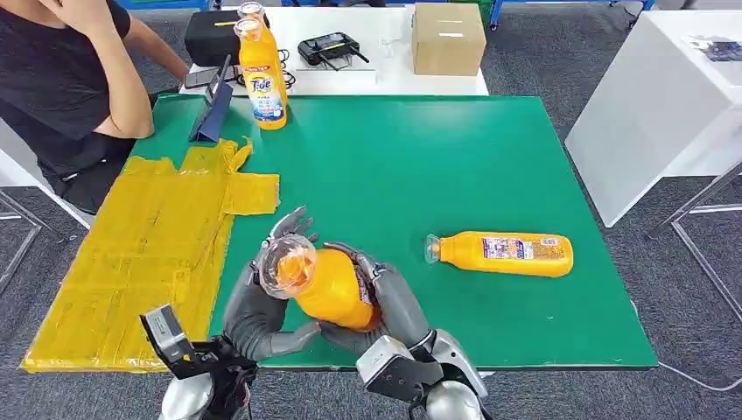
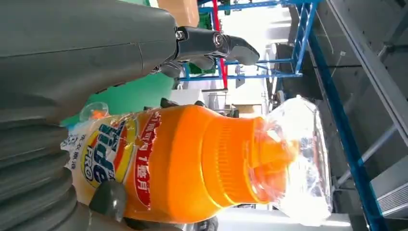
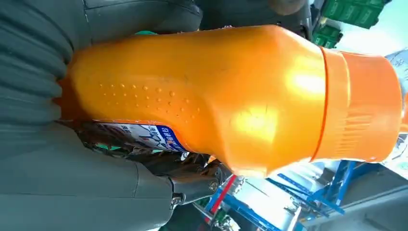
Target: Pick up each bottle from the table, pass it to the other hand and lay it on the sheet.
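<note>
Orange plastic detergent bottle with clear cap (image 1: 325, 284), gripped between left hand (image 1: 255, 308) and right hand (image 1: 391, 302) above green counter (image 1: 420, 166), apparently mid-handover toward yellow sheet (image 1: 144, 254).

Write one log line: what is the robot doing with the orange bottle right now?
stage: handover | held bottle: in both hands | left hand | right hand | yellow sheet: bare

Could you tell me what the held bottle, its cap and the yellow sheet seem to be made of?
Bottle: glossy orange plastic, by its sharp highlights.
Cap: clear plastic; the background shows through.
Sheet: probably thin plastic film, creased and slightly shiny.
</note>
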Controlling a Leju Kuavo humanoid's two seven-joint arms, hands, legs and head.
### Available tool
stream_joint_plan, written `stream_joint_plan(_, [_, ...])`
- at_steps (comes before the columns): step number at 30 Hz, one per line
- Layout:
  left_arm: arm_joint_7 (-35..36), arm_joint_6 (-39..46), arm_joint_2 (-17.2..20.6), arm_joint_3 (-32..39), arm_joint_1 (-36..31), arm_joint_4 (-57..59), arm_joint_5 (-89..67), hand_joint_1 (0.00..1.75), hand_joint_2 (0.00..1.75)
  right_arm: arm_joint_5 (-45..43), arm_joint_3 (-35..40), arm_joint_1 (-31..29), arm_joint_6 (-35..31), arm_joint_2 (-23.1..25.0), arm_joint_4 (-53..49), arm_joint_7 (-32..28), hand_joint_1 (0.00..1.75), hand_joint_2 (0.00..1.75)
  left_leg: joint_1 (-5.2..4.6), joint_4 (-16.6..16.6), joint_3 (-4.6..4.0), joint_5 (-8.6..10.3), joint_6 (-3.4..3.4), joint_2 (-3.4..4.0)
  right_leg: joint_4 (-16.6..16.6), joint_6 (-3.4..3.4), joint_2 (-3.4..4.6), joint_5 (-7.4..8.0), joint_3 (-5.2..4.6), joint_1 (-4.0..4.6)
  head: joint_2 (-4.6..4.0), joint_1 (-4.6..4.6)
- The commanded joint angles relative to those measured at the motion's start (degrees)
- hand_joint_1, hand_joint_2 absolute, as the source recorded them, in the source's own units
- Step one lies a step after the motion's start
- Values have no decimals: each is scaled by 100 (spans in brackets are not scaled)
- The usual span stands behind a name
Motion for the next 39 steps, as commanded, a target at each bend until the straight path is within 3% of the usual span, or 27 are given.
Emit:
stream_joint_plan(1, [53,-11,176,-122,-152,141,39,175,175,182,464,-237,50,-48,826,101,175,175,-3,-16,17,3,6,1,-11,2,-2,2,14,-2,0,-2])
stream_joint_plan(11, [84,-23,185,-174,-302,258,144,175,175,401,846,-246,2,167,2013,139,175,175,-5,-31,28,10,9,-14,-24,3,-18,4,27,-3,0,0])
stream_joint_plan(39, [-25,-11,280,-324,-487,380,-41,175,175,406,846,-372,73,143,2486,97,175,175,-4,-12,17,5,8,-26,-10,4,-27,-3,11,-1,0,-2])
